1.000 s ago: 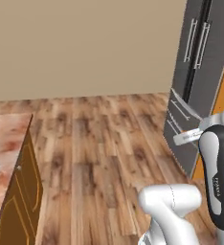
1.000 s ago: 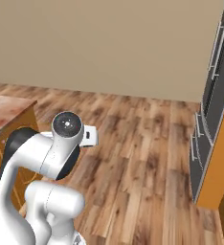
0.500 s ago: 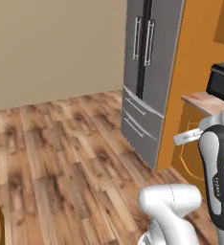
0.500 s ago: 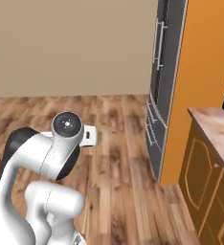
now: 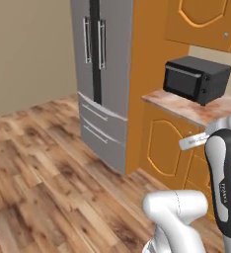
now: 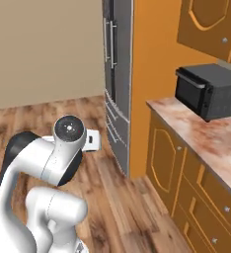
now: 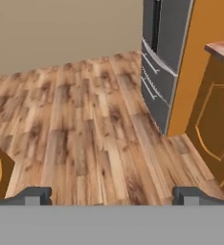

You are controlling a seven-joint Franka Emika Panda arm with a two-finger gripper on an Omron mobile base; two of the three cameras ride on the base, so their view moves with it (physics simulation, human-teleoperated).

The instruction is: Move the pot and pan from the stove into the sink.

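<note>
Item: gripper (image 7: 112,195). Jaws stood wide apart and empty in the hand view, one dark fingertip (image 7: 33,195) at 8 o'clock and the other at 4 o'clock, with bare wooden floor (image 7: 85,139) between and beyond them.

Item: arm (image 6: 43,163). White with dark joints, folded upright over the base; it rose at 5 o'clock in the left base view and at 7 o'clock in the right base view.

Item: refrigerator (image 5: 100,74). Grey steel, two tall doors with paired vertical handles above two drawers, standing on the floor at 12 o'clock in the left base view and flush against an orange side panel (image 5: 147,74).

Item: tabletop (image 6: 206,138). Mottled pink stone over orange lower cabinets (image 6: 167,163) with arched door fronts, running toward 4 o'clock in the right base view.

Item: microwave (image 5: 196,78). Black box with a dark glass door, resting on the tabletop near its end closest to the refrigerator, beneath orange upper cabinets (image 5: 204,22).

Item: wall (image 6: 43,49). Plain beige, behind the floor at 10 o'clock.

Items pot, pan, stove, sink: location could not be told from these views.
</note>
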